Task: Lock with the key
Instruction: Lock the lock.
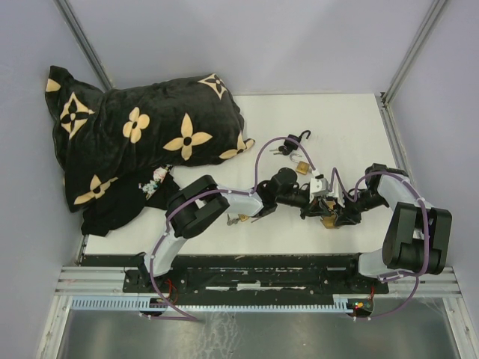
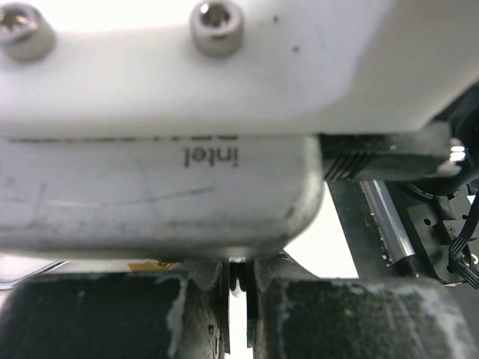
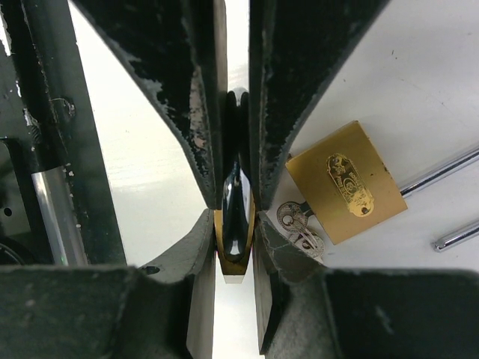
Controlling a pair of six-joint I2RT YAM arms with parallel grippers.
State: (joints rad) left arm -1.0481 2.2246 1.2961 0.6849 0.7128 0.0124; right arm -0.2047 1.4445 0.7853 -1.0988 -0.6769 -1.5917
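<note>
The loose padlock (image 3: 346, 185) at three o'clock is glossy brass with a polished steel shackle (image 3: 440, 173); the clamped padlock (image 3: 233, 266) in the right gripper (image 3: 234, 228) is brass, its fingers (image 3: 299, 307) scuffed matt black; the blanket (image 1: 142, 127), ten o'clock overhead, is plush cloth.

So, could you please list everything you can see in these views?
cushion: one, black with tan flowers, table's back left
small pale object: one, whitish, at the cushion's front edge, unidentifiable
loose padlocks: two, brass, one beside the jaws, keys in it, the other partly hidden by the left arm
held padlock: one, brass, edge-on between the right jaws
dark glossy piece: one, black, pinched by the left jaws against the held padlock; likely the key
black hook: one, behind the meeting arms
small metal pieces: a few, silvery, beside the left arm, possibly keys
table: one, white
left arm: one, white and black
right arm: one, white and black
</note>
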